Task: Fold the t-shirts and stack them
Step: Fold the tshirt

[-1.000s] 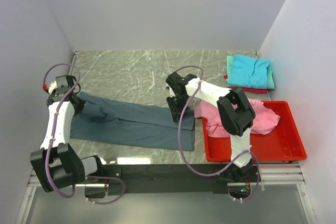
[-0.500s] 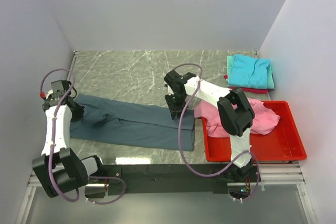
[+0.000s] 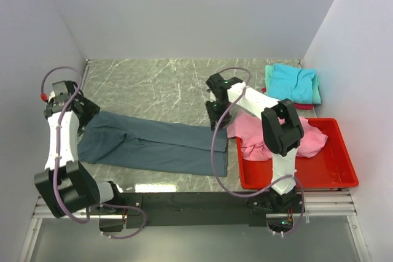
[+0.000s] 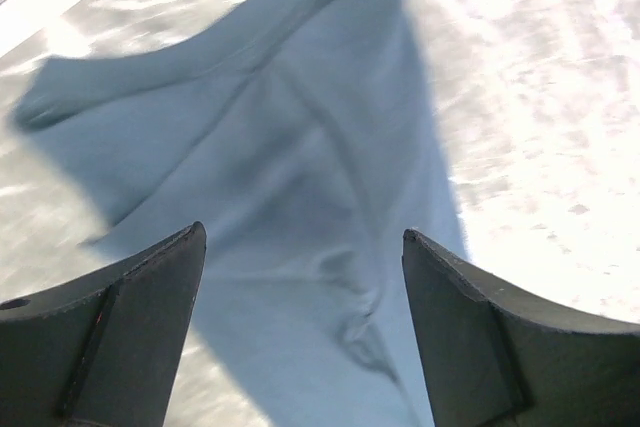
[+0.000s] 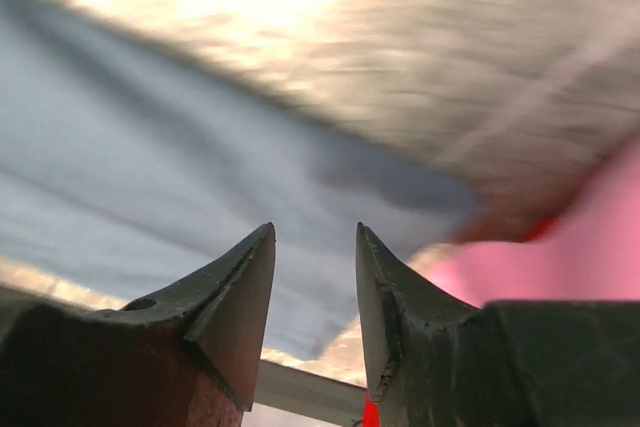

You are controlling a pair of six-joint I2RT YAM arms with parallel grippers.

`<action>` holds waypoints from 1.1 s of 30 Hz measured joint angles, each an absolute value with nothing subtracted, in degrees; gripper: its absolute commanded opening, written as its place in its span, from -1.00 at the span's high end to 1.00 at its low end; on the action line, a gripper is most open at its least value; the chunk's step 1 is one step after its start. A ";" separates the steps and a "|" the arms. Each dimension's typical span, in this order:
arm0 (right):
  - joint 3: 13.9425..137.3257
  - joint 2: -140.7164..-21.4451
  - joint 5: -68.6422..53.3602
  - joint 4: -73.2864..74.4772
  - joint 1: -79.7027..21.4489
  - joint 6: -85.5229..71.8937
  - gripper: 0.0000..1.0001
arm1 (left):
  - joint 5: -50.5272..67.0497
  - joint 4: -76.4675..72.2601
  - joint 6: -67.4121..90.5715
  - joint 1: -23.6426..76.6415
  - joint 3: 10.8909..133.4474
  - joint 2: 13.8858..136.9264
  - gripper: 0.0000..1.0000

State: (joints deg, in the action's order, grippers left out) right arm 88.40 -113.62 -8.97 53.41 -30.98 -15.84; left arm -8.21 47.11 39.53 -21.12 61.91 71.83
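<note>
Wide apart at the left gripper [image 4: 302,234], both fingers [image 4: 140,307] bare, gripping nothing. Hovering well above the blue-grey tee [image 3: 159,145], over its left end, creased cloth right below. Partly parted at the right gripper [image 5: 315,229] too: narrow gap, nothing pinched as far as visible, tho the view is blurry. Poised above the tee's right end, near the edge, just beside the pink tee [image 3: 249,133].

Outward now. Lying flat on the table [image 3: 153,78], stretched left to right as a long narrow strip, apparently folded lengthwise already. Still needing the crosswise folds, by the look of it, then a trip to the stack. Draped half in, half over the rim of the red bin [image 3: 334,170]: the pink one, crumpled, not folded at all. Sitting at the far right corner: the finished pile, turquoise tee [image 3: 291,83] on top, mint tee [image 3: 317,92] and red tee [image 3: 288,105] peeking out beneath.

So approx. three done, one mid-fold, one waiting. Prob. past halfway, w/ plenty left.
</note>
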 measured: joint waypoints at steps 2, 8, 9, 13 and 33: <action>86.78 -113.36 -8.14 53.28 -28.91 -15.77 0.05 | -7.05 44.56 39.66 -20.12 62.70 74.48 -0.71; 82.56 -111.72 -7.57 51.88 -25.43 -16.47 0.03 | -2.74 40.01 39.72 -12.99 62.81 83.64 -0.76; 82.28 -111.53 -7.53 51.59 -25.45 -16.47 0.03 | -1.48 39.38 39.70 -12.25 62.78 85.47 -0.76; 81.82 -111.46 -7.38 50.94 -25.45 -16.73 0.02 | 1.58 36.91 39.66 -11.90 61.52 91.66 -0.78; 80.86 -113.73 -4.82 48.51 -26.94 -19.09 0.00 | 4.01 36.18 37.89 -13.30 65.63 102.15 -0.81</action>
State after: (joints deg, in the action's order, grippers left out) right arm 80.86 -113.73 -4.82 48.51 -26.94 -19.09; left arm 4.01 36.18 37.89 -13.30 65.63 102.15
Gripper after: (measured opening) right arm 0.496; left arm 0.902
